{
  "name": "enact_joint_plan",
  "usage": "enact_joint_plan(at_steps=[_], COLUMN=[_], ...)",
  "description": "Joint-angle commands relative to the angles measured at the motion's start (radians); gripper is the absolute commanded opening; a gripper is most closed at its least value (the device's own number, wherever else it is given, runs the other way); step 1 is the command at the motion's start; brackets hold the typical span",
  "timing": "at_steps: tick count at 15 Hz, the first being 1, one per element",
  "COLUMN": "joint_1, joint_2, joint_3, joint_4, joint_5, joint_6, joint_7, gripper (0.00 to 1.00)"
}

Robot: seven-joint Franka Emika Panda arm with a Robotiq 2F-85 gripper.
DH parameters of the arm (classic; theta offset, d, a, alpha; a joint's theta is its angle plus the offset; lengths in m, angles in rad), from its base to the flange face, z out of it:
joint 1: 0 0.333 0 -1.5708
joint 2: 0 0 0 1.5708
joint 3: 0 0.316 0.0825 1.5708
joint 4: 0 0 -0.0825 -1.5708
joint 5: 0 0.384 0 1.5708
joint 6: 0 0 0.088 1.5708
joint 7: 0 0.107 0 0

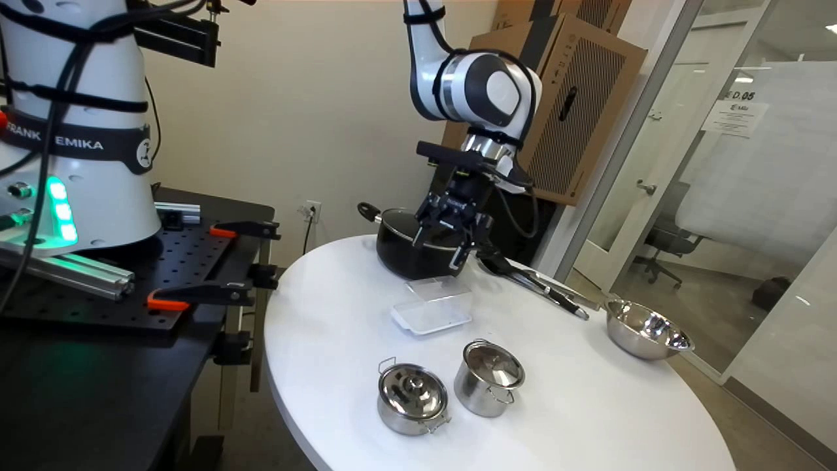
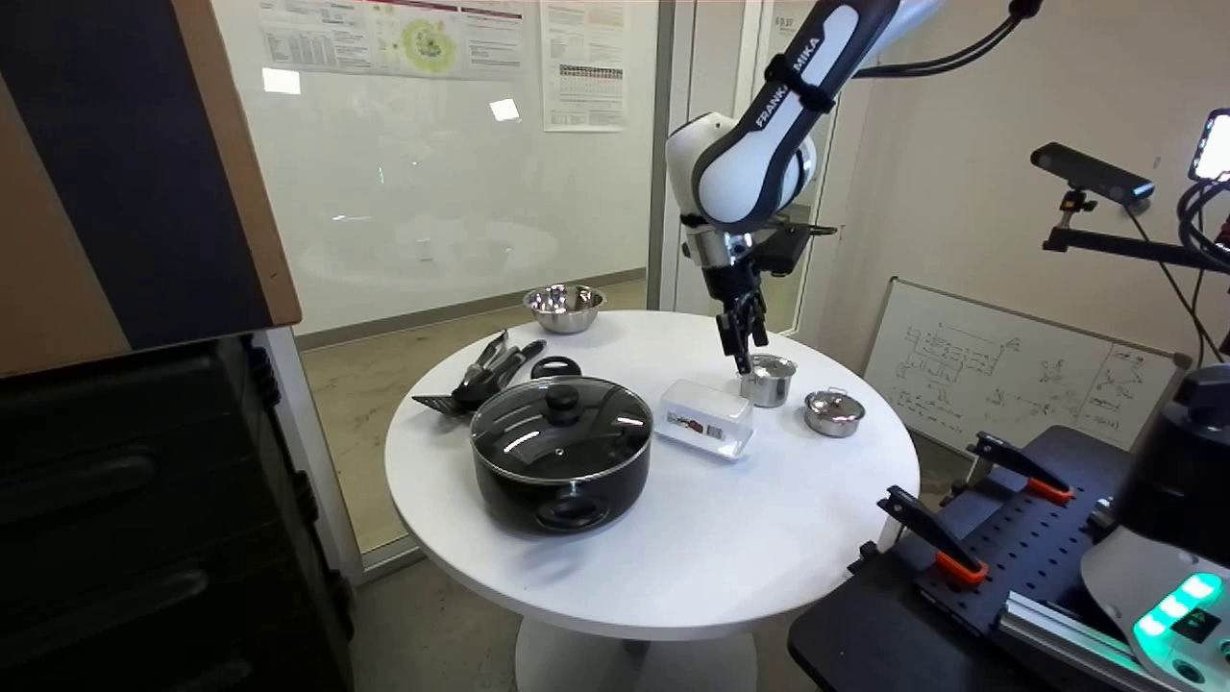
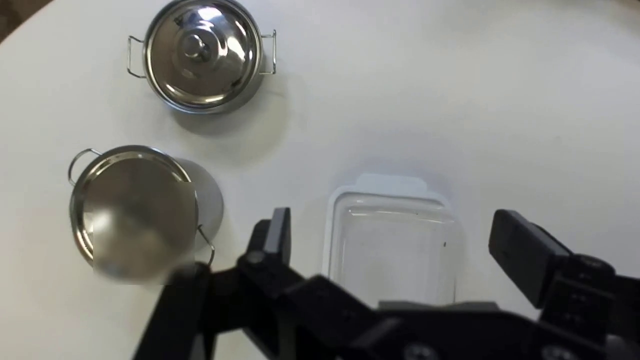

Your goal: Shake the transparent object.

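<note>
The transparent object, a clear, shallow, rectangular plastic container with a whitish rim, rests on the white table in both exterior views (image 1: 433, 314) (image 2: 706, 420). A label shows on its side in an exterior view. In the wrist view the container (image 3: 390, 250) lies between the fingers, its near end hidden by the gripper body. My gripper (image 3: 396, 235) is open and empty, with a finger on each side of the container and gaps to both. In both exterior views the gripper (image 1: 438, 248) (image 2: 750, 354) hangs above the table, pointing down and apart from the container.
A black pot with a glass lid (image 2: 562, 457) stands close to the container. Two small lidded steel pots, a taller one (image 1: 487, 383) and a shorter one (image 1: 412, 399), stand on its other side. Black utensils (image 1: 529, 281) and a steel bowl (image 1: 644, 330) lie farther along the table.
</note>
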Motion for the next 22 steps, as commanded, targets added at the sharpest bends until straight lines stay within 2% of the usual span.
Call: enact_joint_plan(at_steps=[1, 3, 4, 10, 22], joint_1=[0.052, 0.065, 0.048, 0.052, 0.062], joint_2=[0.096, 0.119, 0.084, 0.093, 0.180], joint_3=[-0.030, -0.028, -0.020, -0.021, -0.025], joint_4=[0.071, 0.102, 0.056, 0.061, 0.096], joint_5=[-0.038, -0.012, -0.007, -0.006, -0.024], joint_6=[0.051, 0.063, 0.050, 0.051, 0.172], joint_7=[0.130, 0.170, 0.118, 0.124, 0.079], gripper=[1.00, 1.00, 1.00, 1.00, 1.00])
